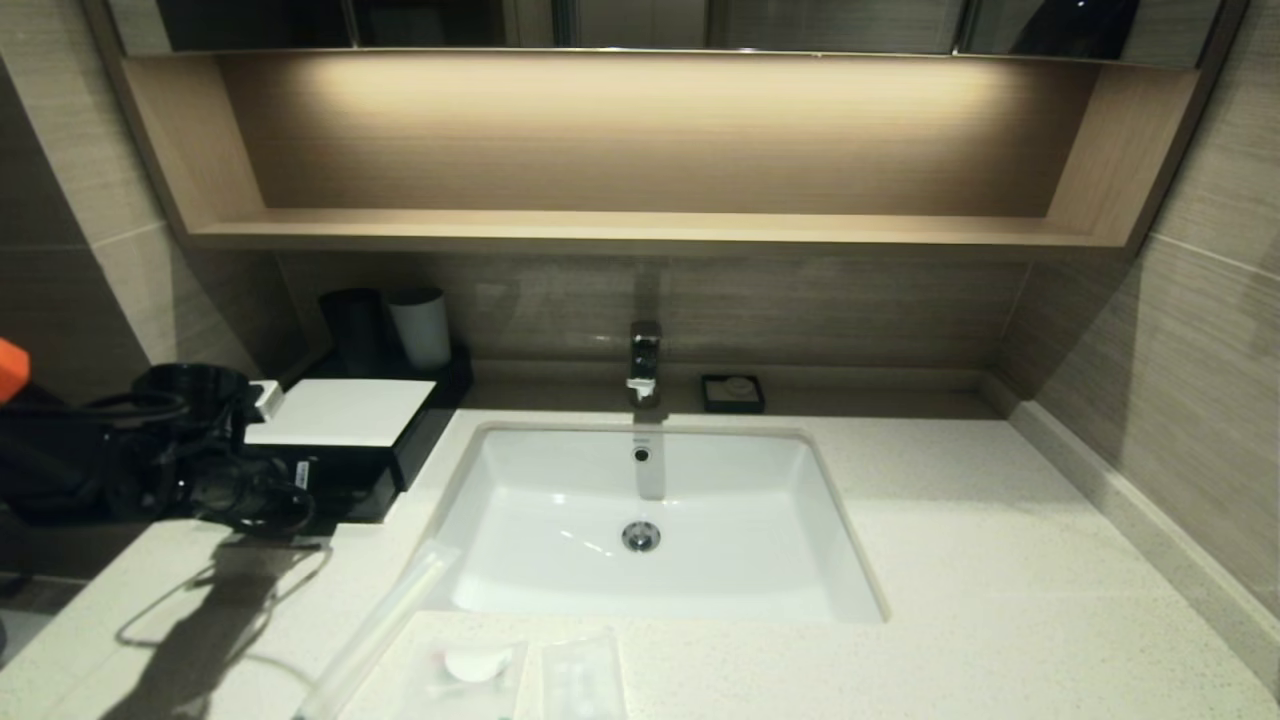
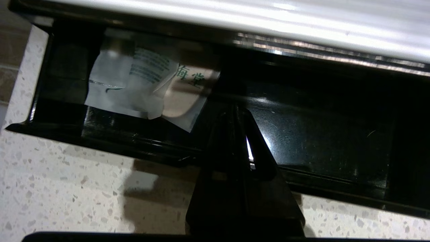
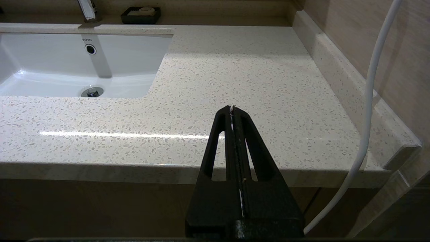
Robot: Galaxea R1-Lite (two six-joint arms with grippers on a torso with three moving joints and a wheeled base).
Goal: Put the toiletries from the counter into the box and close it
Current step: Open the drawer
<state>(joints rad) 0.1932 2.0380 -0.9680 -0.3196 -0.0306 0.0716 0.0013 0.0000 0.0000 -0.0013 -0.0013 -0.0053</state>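
Note:
The black box [image 1: 425, 432] with a white top panel stands at the counter's [image 1: 1000, 560] back left. Its drawer [image 2: 322, 134] is pulled out and holds white printed sachets [image 2: 141, 84] at one end. My left gripper [image 2: 235, 109] is shut and empty, its tip inside the drawer; the left arm [image 1: 200, 470] is just left of the box. Three clear packets lie on the counter in front of the sink: a long thin one [image 1: 375, 625], a squarish one with a white disc [image 1: 470, 665] and a small rectangular one [image 1: 582, 675]. My right gripper [image 3: 232, 109] is shut and empty, parked by the counter's front right edge.
The white sink [image 1: 560, 560] with its faucet [image 1: 645, 360] fills the middle. A small black dish [image 1: 732, 393] sits behind it. A dark cup [image 1: 350, 330] and a white cup [image 1: 420, 328] stand behind the box. A white cable [image 3: 368, 101] hangs beside the right wrist.

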